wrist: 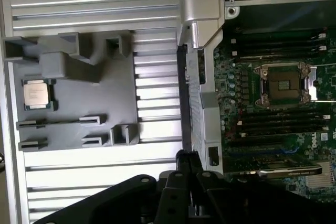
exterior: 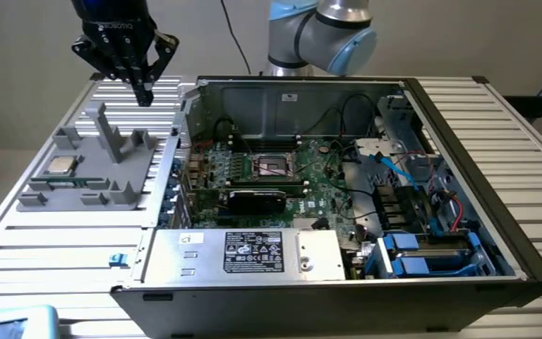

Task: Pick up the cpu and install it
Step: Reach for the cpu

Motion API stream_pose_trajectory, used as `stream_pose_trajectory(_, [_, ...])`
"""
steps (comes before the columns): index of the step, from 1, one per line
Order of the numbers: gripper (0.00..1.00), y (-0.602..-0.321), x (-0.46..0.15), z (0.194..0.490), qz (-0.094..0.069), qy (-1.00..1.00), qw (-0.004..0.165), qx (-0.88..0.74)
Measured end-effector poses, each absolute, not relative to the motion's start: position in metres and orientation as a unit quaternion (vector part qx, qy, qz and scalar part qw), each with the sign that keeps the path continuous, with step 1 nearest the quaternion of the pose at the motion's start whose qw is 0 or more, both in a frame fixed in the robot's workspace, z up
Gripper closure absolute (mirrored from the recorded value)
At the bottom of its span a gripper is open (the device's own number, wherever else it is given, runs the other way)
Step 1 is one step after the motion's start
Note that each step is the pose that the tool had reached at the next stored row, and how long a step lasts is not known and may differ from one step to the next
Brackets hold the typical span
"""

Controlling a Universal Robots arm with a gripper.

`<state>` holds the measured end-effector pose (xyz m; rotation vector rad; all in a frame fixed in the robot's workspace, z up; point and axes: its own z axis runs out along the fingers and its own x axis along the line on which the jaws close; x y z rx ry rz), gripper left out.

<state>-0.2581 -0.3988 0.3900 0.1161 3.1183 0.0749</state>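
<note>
Silver-topped square cpu (exterior: 61, 165) sits ungrasped, well below the black tool (exterior: 145, 97), which is closed and empty. Approach stage, I judge; grasping needs it opened.

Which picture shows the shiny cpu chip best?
The wrist view: it looks straight down on the cpu, so its silver top shows, lying in the grey holder. The exterior view shows the cpu smaller, at a slant.

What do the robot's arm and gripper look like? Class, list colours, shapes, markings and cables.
The arm is a silver-grey tube with rounded joints and a pale blue cap. The gripper is black, with small white lettering on its body and angular linkages narrowing to two slim fingers. A thin black cable hangs beside the arm.
</note>
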Motion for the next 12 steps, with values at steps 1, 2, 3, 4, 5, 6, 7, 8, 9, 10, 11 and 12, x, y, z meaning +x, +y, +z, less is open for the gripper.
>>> stream_pose_trajectory(1, [0.87,-0.399,-0.263,0.39,0.024,0.999,0.009,0.037])
stream_pose_trajectory(2, [0.87,-0.399,-0.267,0.39,0.024,0.999,0.008,0.037])
stream_pose_trajectory(3, [0.87,-0.399,-0.272,0.389,0.024,0.999,0.007,0.037])
stream_pose_trajectory(4, [0.87,-0.399,-0.276,0.389,0.024,0.999,0.006,0.037])
stream_pose_trajectory(5, [0.87,-0.399,-0.281,0.389,0.024,0.999,0.005,0.037])
stream_pose_trajectory(6, [0.87,-0.399,-0.285,0.388,0.024,0.999,0.004,0.037])
stream_pose_trajectory(7, [0.87,-0.399,-0.29,0.388,0.024,0.999,0.003,0.037])
stream_pose_trajectory(8, [0.87,-0.399,-0.294,0.388,0.024,0.999,0.001,0.037])
stream_pose_trajectory(9, [0.87,-0.399,-0.299,0.387,0.024,0.999,0.0,0.037])
stream_pose_trajectory(10, [0.87,-0.399,-0.304,0.386,0.024,0.999,0.0,0.037])
stream_pose_trajectory(11, [0.87,-0.398,-0.308,0.386,0.024,0.999,-0.001,0.037])
stream_pose_trajectory(12, [0.87,-0.397,-0.313,0.385,0.024,0.999,-0.001,0.038])
